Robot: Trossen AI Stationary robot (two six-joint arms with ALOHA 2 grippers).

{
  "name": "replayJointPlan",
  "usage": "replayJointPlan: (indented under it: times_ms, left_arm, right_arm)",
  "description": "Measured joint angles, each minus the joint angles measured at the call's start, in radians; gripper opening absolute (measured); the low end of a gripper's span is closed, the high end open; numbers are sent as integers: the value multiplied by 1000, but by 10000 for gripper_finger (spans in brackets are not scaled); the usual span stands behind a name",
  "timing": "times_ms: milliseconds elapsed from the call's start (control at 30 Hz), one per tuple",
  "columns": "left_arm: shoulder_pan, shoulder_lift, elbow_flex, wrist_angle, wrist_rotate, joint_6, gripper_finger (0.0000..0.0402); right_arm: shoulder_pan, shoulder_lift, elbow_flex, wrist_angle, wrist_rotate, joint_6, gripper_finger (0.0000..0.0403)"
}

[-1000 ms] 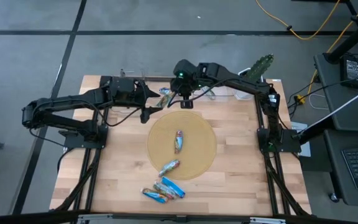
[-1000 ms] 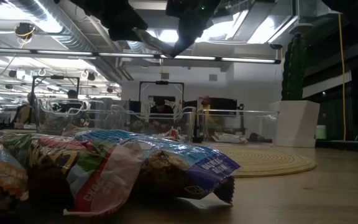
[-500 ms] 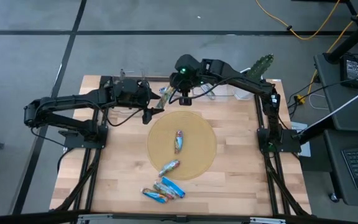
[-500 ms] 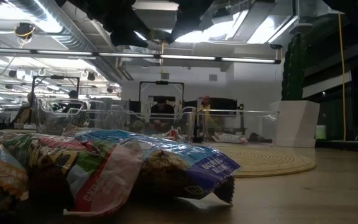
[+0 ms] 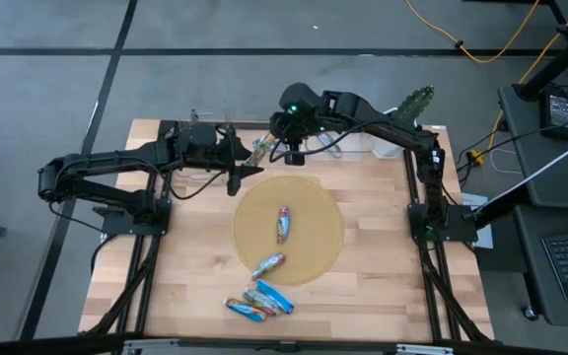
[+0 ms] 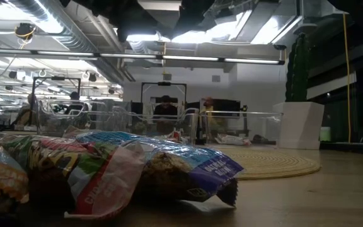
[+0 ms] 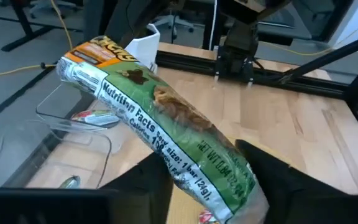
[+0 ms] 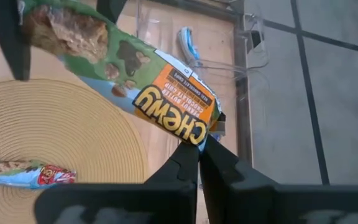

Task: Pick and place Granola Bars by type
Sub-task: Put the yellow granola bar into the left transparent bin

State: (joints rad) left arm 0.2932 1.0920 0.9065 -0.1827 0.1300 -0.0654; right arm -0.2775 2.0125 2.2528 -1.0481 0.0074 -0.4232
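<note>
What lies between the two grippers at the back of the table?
In the high view, one green-wrapped granola bar spans from the left gripper to the right gripper; both wrist views show each gripping an end.

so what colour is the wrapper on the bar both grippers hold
Green with an orange end, on the granola bar; clearest in the left wrist view.

Two dark jointed arms, green indicator light

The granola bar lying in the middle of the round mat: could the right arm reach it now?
Probably not yet. The right gripper is shut on the green bar, shared with the left gripper. The bar on the mat lies uncovered, close by.
</note>
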Motion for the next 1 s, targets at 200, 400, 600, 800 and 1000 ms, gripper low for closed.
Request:
replayJointPlan:
  times_ms: [200,400,600,800,1000]
  left_arm:
    - [0,0,0,0,17,-9,84]
    - [-3,0,0,2,16,-11,32]
    - [-20,0,0,1,18,-18,28]
    - [-33,0,0,0,21,-26,26]
    - [-33,-13,0,-1,16,-27,24]
  right_arm:
    - [1,0,0,-22,-1,3,10]
    - [1,0,0,-31,-7,27,10]
    - [1,0,0,-50,-22,27,36]
    - [0,0,33,-105,-21,27,88]
    - [0,-15,102,-169,83,32,123]
